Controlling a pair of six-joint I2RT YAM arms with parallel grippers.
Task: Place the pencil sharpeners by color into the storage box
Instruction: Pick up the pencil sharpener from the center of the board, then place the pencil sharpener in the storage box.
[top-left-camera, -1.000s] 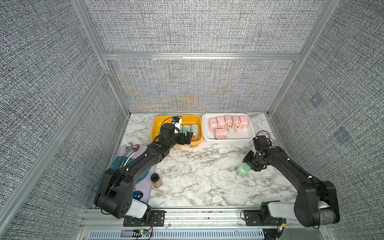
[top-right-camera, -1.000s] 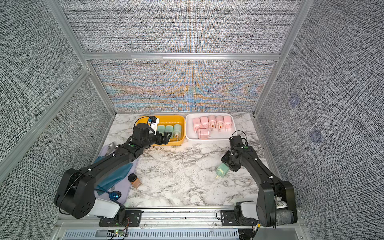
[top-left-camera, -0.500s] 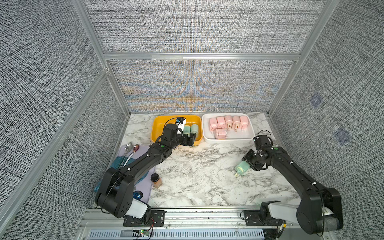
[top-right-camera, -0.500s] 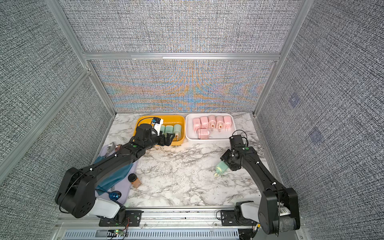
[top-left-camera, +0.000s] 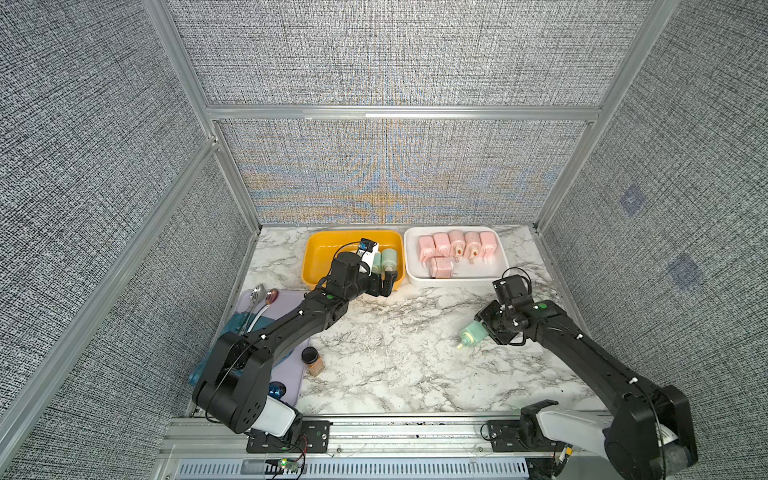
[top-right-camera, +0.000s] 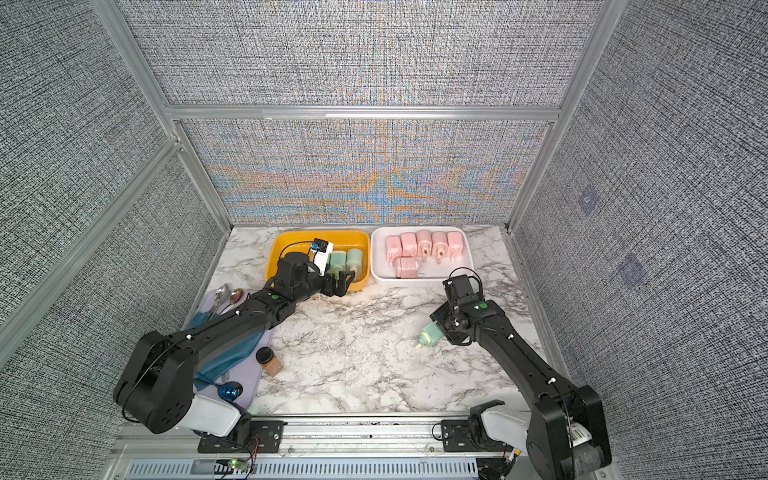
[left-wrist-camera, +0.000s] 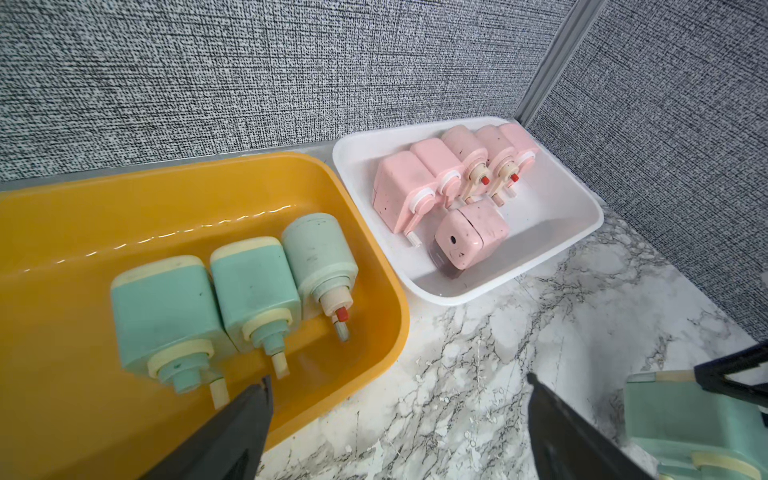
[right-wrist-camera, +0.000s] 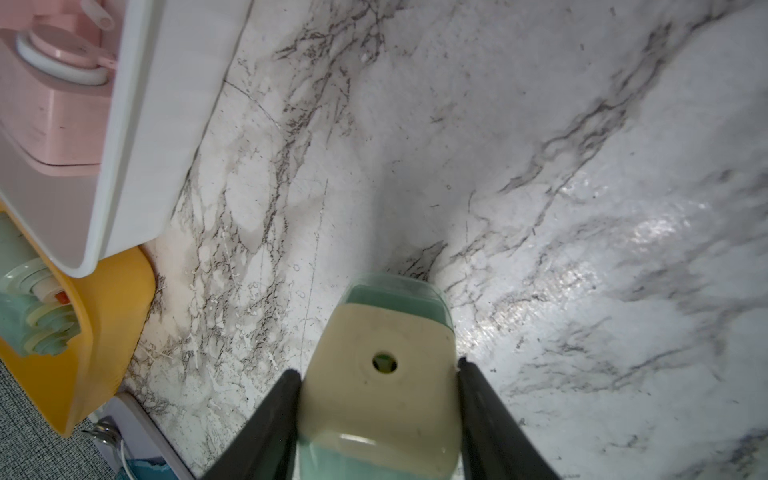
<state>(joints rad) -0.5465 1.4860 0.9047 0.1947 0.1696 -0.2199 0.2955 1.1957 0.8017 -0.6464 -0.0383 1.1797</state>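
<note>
right hand (right-wrist-camera: 378, 368) clasps mint sharpener (right-wrist-camera: 380, 328); crank hidden in wrist view

I find no word, brand or number I can read anywhere here. The white sticker (top-right-camera: 578, 435) on my right arm's base carries marks too small to make out.

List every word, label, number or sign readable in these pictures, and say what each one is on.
No text can be read anywhere.
On the right arm, near its base, a white sticker with barcode-like stripes: too small to read.
The pink sharpeners and mint green sharpeners: no lettering visible.
</note>
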